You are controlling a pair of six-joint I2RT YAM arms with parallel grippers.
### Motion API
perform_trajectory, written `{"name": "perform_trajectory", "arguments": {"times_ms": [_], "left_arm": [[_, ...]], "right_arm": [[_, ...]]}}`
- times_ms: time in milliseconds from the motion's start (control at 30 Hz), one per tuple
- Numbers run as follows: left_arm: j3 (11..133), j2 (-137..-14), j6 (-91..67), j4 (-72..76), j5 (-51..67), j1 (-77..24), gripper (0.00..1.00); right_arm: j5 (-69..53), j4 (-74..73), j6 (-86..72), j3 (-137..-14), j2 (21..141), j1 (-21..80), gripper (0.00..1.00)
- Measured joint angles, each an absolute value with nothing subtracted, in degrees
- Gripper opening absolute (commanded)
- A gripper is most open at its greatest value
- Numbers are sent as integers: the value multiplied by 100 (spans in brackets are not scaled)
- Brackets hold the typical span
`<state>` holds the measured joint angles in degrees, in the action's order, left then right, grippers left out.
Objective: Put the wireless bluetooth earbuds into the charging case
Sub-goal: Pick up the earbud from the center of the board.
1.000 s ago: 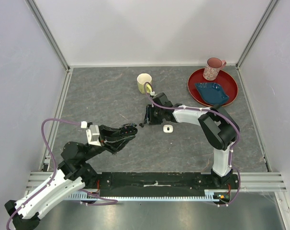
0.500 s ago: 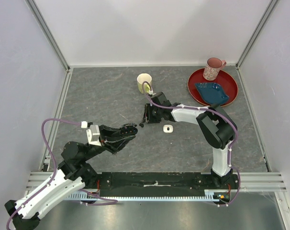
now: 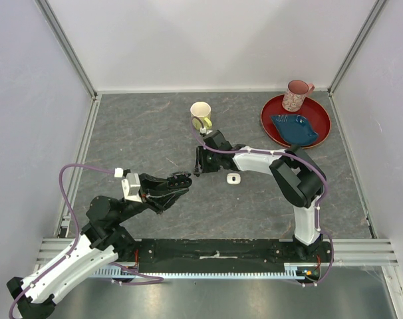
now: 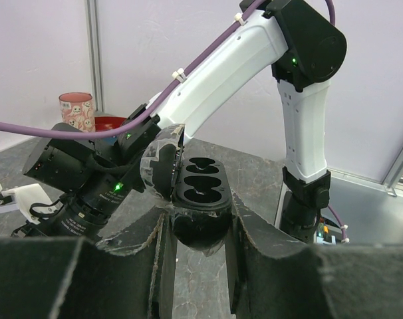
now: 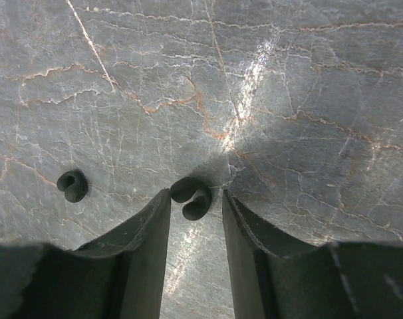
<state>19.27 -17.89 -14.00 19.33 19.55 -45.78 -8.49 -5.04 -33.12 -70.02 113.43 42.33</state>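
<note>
My left gripper (image 3: 181, 179) is shut on an open black charging case (image 4: 200, 193), held above the table with its two empty wells facing up; the gripper also shows in the left wrist view (image 4: 199, 214). My right gripper (image 3: 199, 163) is only partly open and low over the table, just right of the case. In the right wrist view its fingertips (image 5: 195, 196) straddle a black earbud (image 5: 189, 197) lying on the table, apart from both pads. A second black earbud (image 5: 72, 185) lies to its left. A small white item (image 3: 233, 178) lies beside the right arm; the white buds cannot be made out.
A yellow mug (image 3: 201, 114) stands just behind the right gripper. At the back right a red plate (image 3: 274, 126) holds a pink mug (image 3: 296, 95) and a blue dish (image 3: 294, 127). Metal rails edge the grey table.
My right gripper has shifted a little left, over the black earbuds. My left gripper with the case has barely moved.
</note>
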Motion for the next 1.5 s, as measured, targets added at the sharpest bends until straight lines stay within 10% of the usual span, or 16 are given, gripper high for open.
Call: {"name": "perform_trajectory", "arguments": {"times_ms": [1500], "left_arm": [[1859, -1621, -1402, 1826, 1833, -4578, 2]], "right_arm": [[-825, -338, -3642, -6963, 11314, 4136, 37]]}}
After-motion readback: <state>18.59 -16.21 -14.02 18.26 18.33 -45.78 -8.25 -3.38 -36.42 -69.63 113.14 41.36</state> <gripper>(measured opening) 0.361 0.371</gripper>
